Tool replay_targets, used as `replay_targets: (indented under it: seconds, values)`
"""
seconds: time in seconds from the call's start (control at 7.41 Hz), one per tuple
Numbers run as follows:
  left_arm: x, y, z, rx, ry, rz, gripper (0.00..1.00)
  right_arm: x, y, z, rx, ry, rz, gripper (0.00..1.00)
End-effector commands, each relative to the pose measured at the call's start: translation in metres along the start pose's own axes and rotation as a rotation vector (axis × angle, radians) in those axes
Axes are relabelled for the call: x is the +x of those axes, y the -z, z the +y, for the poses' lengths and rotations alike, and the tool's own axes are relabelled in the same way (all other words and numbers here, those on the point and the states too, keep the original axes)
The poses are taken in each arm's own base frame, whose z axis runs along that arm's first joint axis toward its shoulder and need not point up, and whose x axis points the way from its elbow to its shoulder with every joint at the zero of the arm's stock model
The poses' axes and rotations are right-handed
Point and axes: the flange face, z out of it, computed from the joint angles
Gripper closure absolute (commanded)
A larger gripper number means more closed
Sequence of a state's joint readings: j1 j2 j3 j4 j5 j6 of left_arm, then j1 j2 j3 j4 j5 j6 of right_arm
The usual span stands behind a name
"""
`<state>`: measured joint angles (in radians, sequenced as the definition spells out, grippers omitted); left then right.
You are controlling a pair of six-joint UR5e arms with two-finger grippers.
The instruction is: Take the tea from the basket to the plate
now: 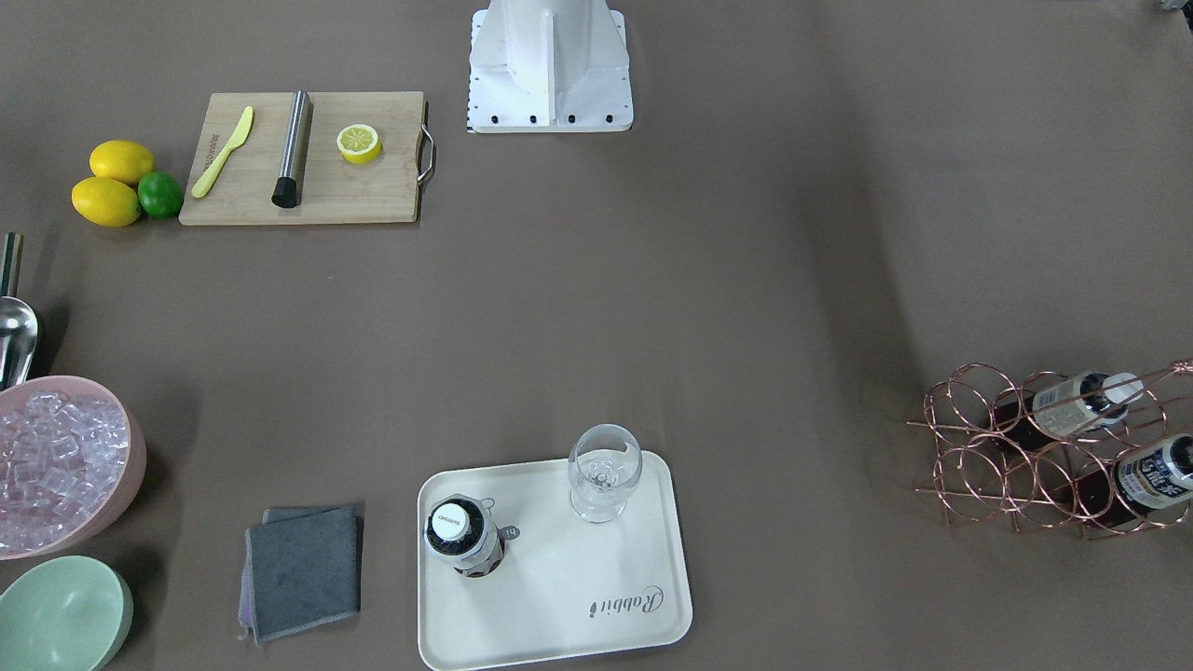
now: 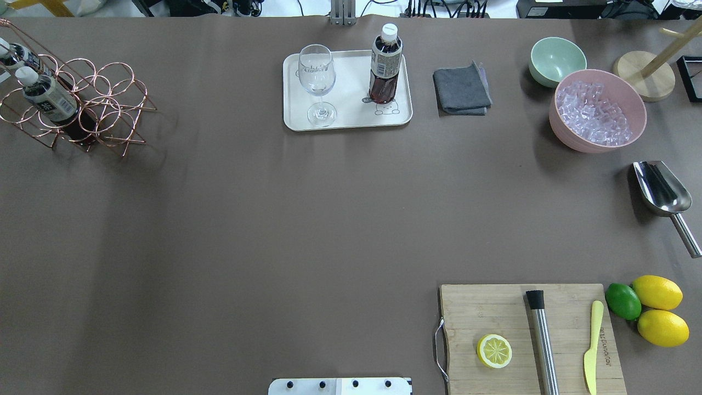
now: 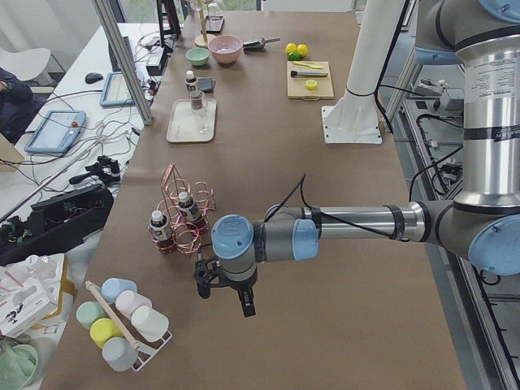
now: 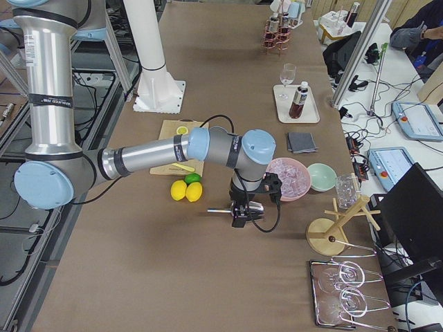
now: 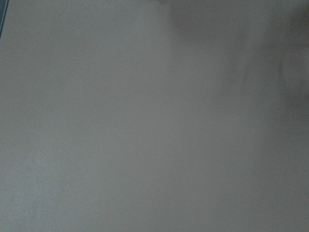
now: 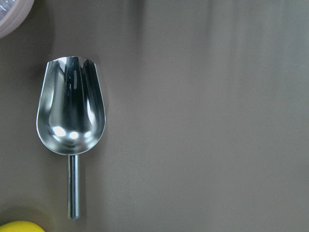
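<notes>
One tea bottle (image 1: 463,540) stands upright on the cream plate (image 1: 559,596), also seen in the overhead view (image 2: 385,66) on the plate (image 2: 351,88). Two more tea bottles (image 2: 49,101) (image 2: 16,55) stand in the copper wire basket (image 2: 109,93) at the table's far left; in the front view the basket (image 1: 979,438) is at the right. My left gripper (image 3: 223,296) shows only in the exterior left view, beside the basket and apart from it; it is open. My right gripper (image 4: 242,218) shows only in the exterior right view, above a metal scoop; it is open.
A clear stemmed glass (image 2: 316,82) stands on the plate beside the tea. A grey cloth (image 2: 462,89), a green bowl (image 2: 556,60), a pink ice bowl (image 2: 598,109), a metal scoop (image 6: 71,116), a cutting board (image 2: 526,334) and lemons (image 2: 658,310) fill the right side.
</notes>
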<state>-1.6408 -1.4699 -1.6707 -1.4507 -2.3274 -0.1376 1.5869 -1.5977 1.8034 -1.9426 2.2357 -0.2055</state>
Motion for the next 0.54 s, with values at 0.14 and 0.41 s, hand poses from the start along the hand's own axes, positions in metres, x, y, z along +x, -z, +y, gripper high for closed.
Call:
replay_targets:
  seconds: [0.14,0.41]
  values:
    - [0.0129,0.0076,0.0015,-0.043,0.02,-0.011,0.03,0.0012,0.0006,-0.0013,0.01,0.001,0.002,0.0]
    - [0.0118,0.0065,0.002,-0.045,0.022,-0.011,0.02,-0.0008,0.0027,-0.0005,0.014,-0.001,0.002,0.0]
